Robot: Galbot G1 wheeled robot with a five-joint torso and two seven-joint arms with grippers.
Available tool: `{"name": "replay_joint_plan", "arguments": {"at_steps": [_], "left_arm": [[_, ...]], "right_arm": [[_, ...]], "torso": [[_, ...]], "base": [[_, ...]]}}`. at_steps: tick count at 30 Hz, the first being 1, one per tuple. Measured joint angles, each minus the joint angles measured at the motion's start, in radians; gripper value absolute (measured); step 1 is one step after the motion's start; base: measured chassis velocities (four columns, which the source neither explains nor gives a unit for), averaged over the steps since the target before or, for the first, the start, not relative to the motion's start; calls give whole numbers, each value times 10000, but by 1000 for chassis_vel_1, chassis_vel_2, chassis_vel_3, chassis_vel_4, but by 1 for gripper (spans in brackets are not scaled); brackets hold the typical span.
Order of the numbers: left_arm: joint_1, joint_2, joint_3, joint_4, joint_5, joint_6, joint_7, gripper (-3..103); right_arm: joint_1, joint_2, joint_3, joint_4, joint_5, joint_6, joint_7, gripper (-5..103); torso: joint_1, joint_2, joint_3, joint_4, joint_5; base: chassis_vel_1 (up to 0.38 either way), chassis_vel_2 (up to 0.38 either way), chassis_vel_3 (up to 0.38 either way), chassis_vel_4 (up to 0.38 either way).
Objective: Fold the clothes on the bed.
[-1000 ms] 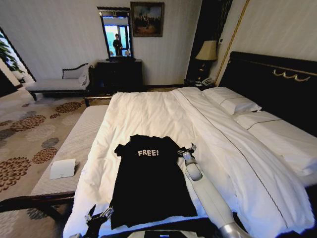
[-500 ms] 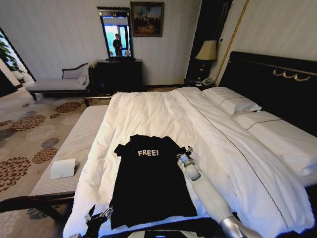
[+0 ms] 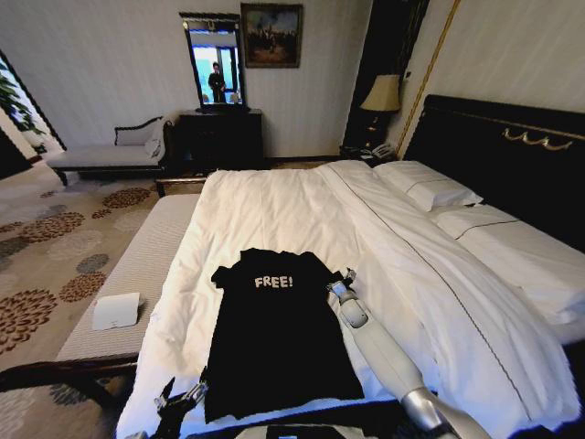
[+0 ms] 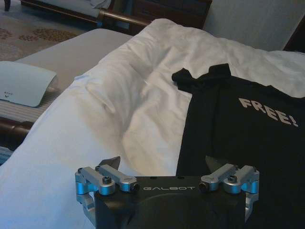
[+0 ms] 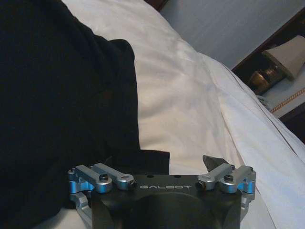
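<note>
While the black T-shirt [image 3: 274, 334] lay flat at lower centre on the bed [image 3: 274, 206], the right gripper [image 3: 340, 281] sat fingers spread at its sleeve, and the left gripper [image 3: 180, 400], also spread, hovered at bottom left by its hem.

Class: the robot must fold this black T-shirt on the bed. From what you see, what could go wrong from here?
1. The right gripper sits open at the T-shirt sleeve; closing there might pinch the white duvet too.
2. The left gripper is open at the hem corner, near the bed edge; a pull could drag the shirt off.
</note>
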Motion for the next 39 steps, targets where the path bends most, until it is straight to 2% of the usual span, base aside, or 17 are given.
{"name": "replay_joint_plan", "arguments": {"at_steps": [6,9,13,16,21,24,26,30,31,34,35,36,39], "left_arm": [[64,-24,-103,-51,-64,-18,10,100],[78,-36,-119,-63,-89,-39,21,100],[67,-36,-102,-55,-92,-45,29,100],[36,-36,-47,-40,-76,-45,30,100],[-126,62,40,14,-33,30,15,100],[-602,276,60,9,-76,336,-149,100],[-844,374,75,-9,-113,480,-207,100],[-2316,899,197,145,-474,1518,-529,100],[-2316,899,197,145,-474,1518,-529,100],[-4210,1292,393,688,-1190,2190,-854,100],[-4825,1408,470,914,-1530,2326,-991,100],[-4825,1408,470,914,-1530,2326,-991,100],[-6442,1656,593,1721,-2412,2513,-1210,100]], "right_arm": [[1057,237,108,-1320,-395,109,88,100],[1551,372,632,-1895,-494,189,737,100],[1685,304,916,-1994,-390,179,1137,100],[1453,113,934,-1526,-158,109,1160,100],[646,-41,931,-133,765,38,1142,100],[-19,-165,936,1028,1716,15,1138,100],[-208,-200,956,1324,1889,19,1139,100],[-1165,-299,1105,2329,2421,48,1186,100],[-1165,-299,1105,2329,2421,48,1186,100],[-1745,-312,1270,2696,2443,104,1237,100],[-1890,-312,1321,2771,2442,111,1250,100],[-1890,-312,1321,2771,2442,111,1250,100],[-2200,-288,1372,2946,2415,145,1268,100]], "torso": [[0,0,1,2,1],[0,-1,1,1,-1],[1,-1,1,1,1],[0,0,0,0,-2],[0,-1,0,0,2],[0,0,1,3,0],[0,-1,0,2,-2],[-1,-1,1,1,3],[-1,-1,1,1,3],[-1,0,0,-2,-2],[0,0,0,-3,-1],[0,0,0,-3,-1],[1,-1,1,-7,-1]], "base": [[0,0,0,0],[0,0,0,0],[0,0,0,0],[0,0,0,0],[0,0,0,0],[0,0,0,0],[0,0,0,0],[0,0,0,0],[0,0,0,0],[0,0,0,0],[0,0,0,0],[0,0,0,0],[0,0,0,0]]}}
